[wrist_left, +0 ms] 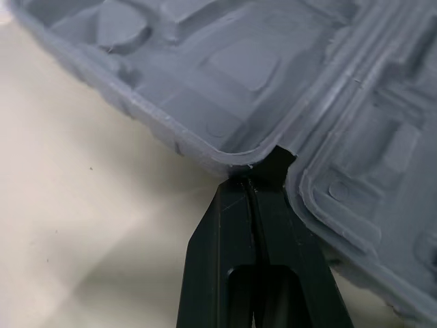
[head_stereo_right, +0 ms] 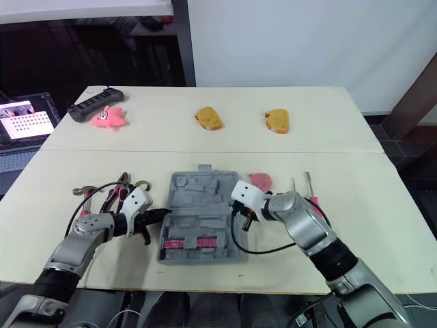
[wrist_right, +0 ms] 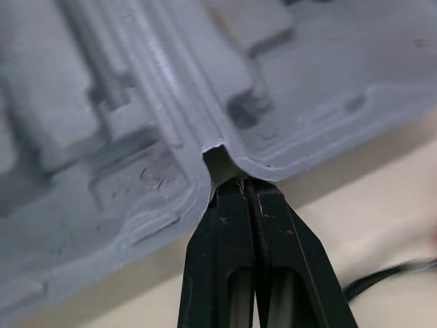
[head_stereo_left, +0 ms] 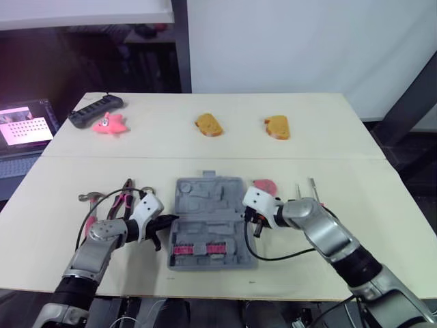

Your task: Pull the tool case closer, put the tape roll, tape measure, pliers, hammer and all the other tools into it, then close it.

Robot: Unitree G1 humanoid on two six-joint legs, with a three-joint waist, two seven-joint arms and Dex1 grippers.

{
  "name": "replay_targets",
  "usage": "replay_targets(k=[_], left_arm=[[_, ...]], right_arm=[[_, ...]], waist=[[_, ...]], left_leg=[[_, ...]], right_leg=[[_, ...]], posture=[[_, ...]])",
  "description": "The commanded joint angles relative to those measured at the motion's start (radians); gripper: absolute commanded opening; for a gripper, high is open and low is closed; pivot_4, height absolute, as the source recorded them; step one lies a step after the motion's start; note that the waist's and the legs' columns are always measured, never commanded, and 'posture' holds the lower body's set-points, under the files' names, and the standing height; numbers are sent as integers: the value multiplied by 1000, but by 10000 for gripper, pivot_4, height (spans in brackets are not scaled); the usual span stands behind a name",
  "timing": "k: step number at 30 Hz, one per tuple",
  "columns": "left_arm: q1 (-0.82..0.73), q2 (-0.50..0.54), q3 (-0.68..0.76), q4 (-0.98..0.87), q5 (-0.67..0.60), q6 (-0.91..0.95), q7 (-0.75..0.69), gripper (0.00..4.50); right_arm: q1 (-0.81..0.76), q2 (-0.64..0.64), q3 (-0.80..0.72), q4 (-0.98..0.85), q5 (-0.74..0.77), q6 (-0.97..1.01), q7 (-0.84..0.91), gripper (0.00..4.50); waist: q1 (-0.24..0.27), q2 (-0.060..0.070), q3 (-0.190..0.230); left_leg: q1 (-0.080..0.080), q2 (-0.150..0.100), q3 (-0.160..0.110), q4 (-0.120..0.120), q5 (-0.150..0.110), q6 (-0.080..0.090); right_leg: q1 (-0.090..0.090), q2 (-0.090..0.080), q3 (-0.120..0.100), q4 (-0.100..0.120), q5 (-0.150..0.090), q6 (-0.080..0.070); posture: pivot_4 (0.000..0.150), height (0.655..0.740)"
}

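**Both grippers closed at the hinge notches of the open case**

Head view. The tool case (head_stereo_left: 205, 219) is seen lying open on the table (head_stereo_left: 205, 147), directly between the two grippers. The left gripper (head_stereo_left: 167, 222) is set against the case's left edge at the hinge line. The right gripper (head_stereo_left: 251, 222) is set against the right edge at the same line. A row of pink bits (head_stereo_left: 198, 249) is held in the case half nearer the robot. Just beyond the left gripper, the hammer (head_stereo_left: 87, 198) and pliers (head_stereo_left: 124, 193) are laid on the table. Just beyond the right gripper, the pink tape measure (head_stereo_left: 265, 186) is found beside the case. Two screwdrivers (head_stereo_left: 312, 186) are noted off to that gripper's right. Well beyond both grippers, a pink starfish toy (head_stereo_left: 110, 124), a black power strip (head_stereo_left: 95, 109) and two bread pieces (head_stereo_left: 208, 125) are placed.

Left wrist view. The fingers (wrist_left: 225, 239) are pressed together, no gap seen. Their tips are touching the notch where the two case halves meet.

Right wrist view. The fingers (wrist_right: 218, 246) are likewise pressed together, tips at the opposite notch. A black cable (wrist_right: 382, 277) is seen beside them.
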Motion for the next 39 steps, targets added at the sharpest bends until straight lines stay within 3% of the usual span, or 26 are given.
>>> replay_targets(k=[1,14,39], left_arm=[[84,37,-35,-11,-5,-3,-69,108],[305,123,3,-186,-58,48,-64,108],[395,160,14,-276,-87,86,-54,108]], right_arm=[[56,6,34,-115,31,81,9,845],[144,8,54,-272,57,224,-35,845],[112,-10,108,-326,138,342,-81,845]], waist=[[-5,0,-1],[-23,-2,-6],[-24,-2,-7]], left_leg=[[0,0,0,0,0,0],[2,0,0,-3,-1,1],[4,0,1,-7,-1,1]], right_leg=[[0,0,0,0,0,0],[0,0,1,-2,-1,-1],[0,0,1,-4,-4,-4]], posture=[[1500,7400],[1500,7400],[1500,7400]])
